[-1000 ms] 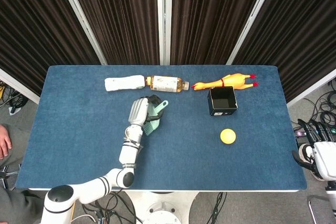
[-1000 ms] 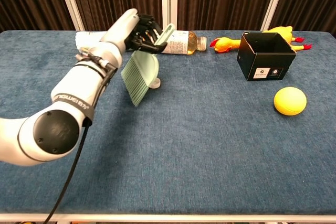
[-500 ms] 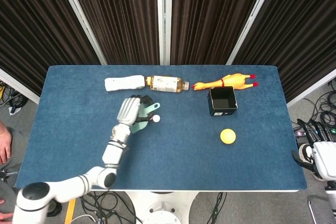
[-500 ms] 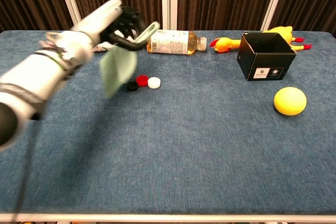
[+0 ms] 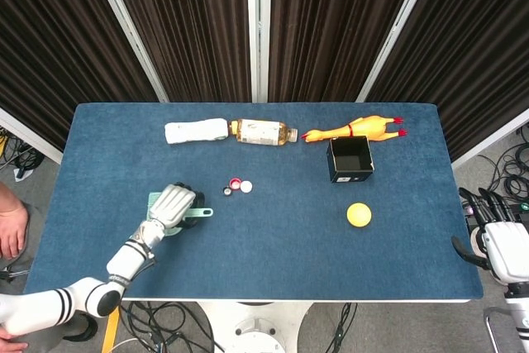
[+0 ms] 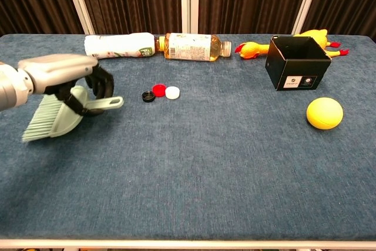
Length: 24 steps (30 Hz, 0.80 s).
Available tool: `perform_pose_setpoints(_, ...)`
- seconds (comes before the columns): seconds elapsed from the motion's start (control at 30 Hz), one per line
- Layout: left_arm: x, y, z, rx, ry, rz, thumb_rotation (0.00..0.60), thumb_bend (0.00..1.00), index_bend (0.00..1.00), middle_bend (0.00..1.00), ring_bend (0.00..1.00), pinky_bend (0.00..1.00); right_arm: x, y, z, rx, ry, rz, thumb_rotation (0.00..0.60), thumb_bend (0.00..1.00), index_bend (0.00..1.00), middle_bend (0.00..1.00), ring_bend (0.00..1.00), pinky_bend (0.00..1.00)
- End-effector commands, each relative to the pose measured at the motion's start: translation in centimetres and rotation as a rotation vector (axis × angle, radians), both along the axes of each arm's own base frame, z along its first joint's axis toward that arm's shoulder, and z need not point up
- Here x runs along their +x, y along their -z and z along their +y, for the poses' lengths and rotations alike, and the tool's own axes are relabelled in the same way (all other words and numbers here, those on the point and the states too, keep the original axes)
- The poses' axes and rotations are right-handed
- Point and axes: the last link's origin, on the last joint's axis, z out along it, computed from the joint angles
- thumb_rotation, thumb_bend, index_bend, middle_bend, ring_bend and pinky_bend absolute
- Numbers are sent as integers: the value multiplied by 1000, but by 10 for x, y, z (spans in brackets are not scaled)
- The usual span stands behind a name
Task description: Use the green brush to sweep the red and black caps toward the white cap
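Note:
My left hand (image 5: pixel 171 205) (image 6: pixel 88 84) grips the green brush (image 6: pixel 61 116) (image 5: pixel 188 213) by its handle, low over the table's left side, bristles pointing left. The black cap (image 6: pixel 147 96) (image 5: pixel 227 191), red cap (image 6: pixel 158 90) (image 5: pixel 235 183) and white cap (image 6: pixel 172 92) (image 5: pixel 245 187) lie in a tight row, touching, to the right of the brush. The black one is nearest the brush. My right hand (image 5: pixel 496 241) hangs off the table's right edge with fingers apart and nothing in it.
A white bottle (image 6: pixel 118 44) and an amber bottle (image 6: pixel 192 46) lie along the back edge. A rubber chicken (image 6: pixel 254 48), a black open box (image 6: pixel 295 62) and a yellow ball (image 6: pixel 324 113) occupy the right side.
My left hand has carried the brush away from the caps, leftward and toward the front of the table. The three caps, hidden before, now show lying together.

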Motion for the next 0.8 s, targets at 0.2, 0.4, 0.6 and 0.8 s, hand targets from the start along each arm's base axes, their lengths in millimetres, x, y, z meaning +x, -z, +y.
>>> perform_pose_setpoints(0.2,-2,-8,-6,33,-57,-32,600,152,192,247,163,252,0,-1,0,-4,8,6,600,235,29,159,0,21)
perform_pose_setpoints(0.4,-18,-49,-8,174,-93,-109,600,133,188,226,139,233,-6,-4,-2,3,41,15,600,236,29,159,0,21)
perform_pose_setpoints(0.6,-66,-113,-31,351,-182,-119,600,134,196,237,139,219,-13,-3,0,9,72,19,600,237,29,155,0,21)
perform_pose_setpoints(0.8,-101,-149,-83,507,-227,-64,600,133,217,237,139,209,-13,8,3,17,71,-2,600,238,29,153,0,21)
